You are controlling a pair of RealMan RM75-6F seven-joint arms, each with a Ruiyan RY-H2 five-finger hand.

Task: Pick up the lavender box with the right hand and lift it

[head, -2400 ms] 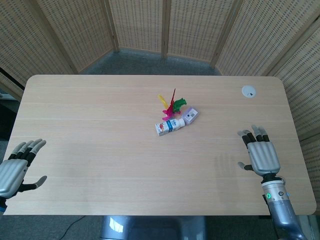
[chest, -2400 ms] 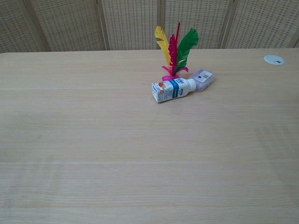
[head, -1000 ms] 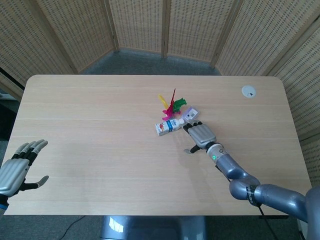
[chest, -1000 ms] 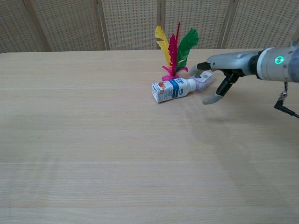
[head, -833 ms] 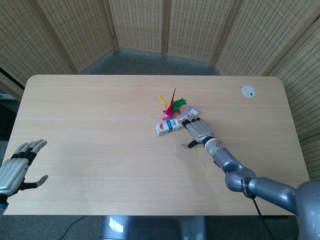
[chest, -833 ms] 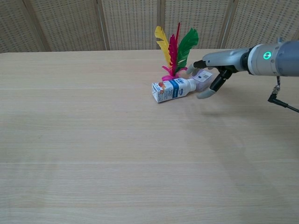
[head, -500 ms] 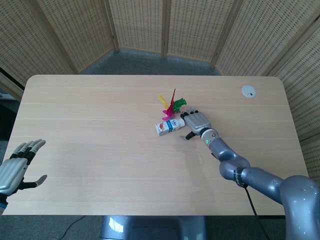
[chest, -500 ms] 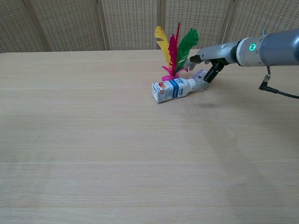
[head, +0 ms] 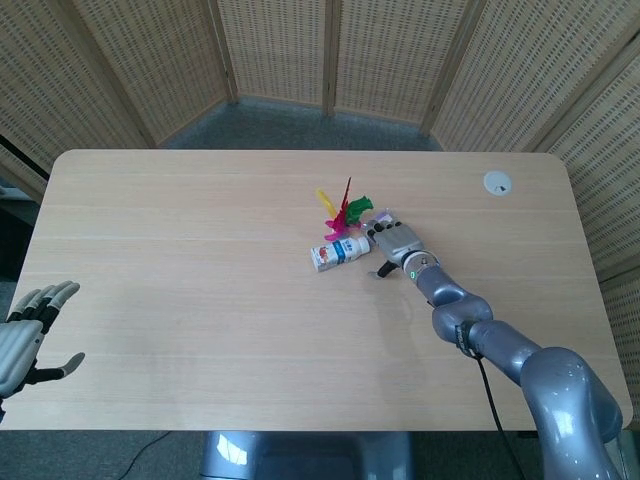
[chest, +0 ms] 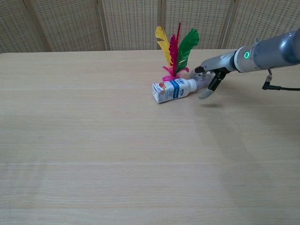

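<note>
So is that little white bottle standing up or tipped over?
Tipped over: the bottle lies on its side on the table, cap toward the right hand.

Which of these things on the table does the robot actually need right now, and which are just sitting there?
Needed for the job:
- lavender box
- right hand, now over the box

Just lying about:
- small bottle on its side
- feather shuttlecock
- white round cap in the table
- left hand, idle, fingers apart

— Count on the table, centre of frame?
— One bottle, lying on its side. One feather shuttlecock with yellow, red and green plumes. One lavender box, mostly covered.
— Elsewhere?
— One white disc, upper right of the tabletop.
— Hands?
— Two: right hand at centre, left hand at lower left edge.
</note>
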